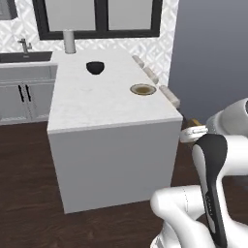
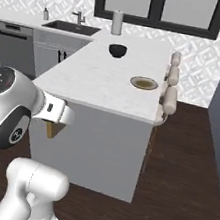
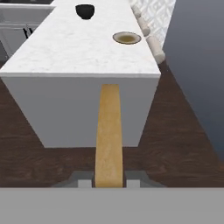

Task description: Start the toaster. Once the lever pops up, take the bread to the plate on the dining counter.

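One pincer [image 3: 109,181] clamps bread [image 3: 108,135] edge-on.

We find a domestic kitchen. Evidence: a sink [image 2: 72,26] with faucet [image 2: 79,16] set in a wall counter [image 2: 26,18] over grey cabinets [image 1: 24,99] with dark handles; patterned white tile backsplash [image 2: 207,57] beneath a dark-framed window [image 2: 160,6]; a marble-topped dining counter [image 1: 97,104] on dark wood flooring [image 2: 179,194], carrying a plate [image 1: 143,89] and black bowl [image 1: 95,67], with beige stools [image 2: 169,99] along one side
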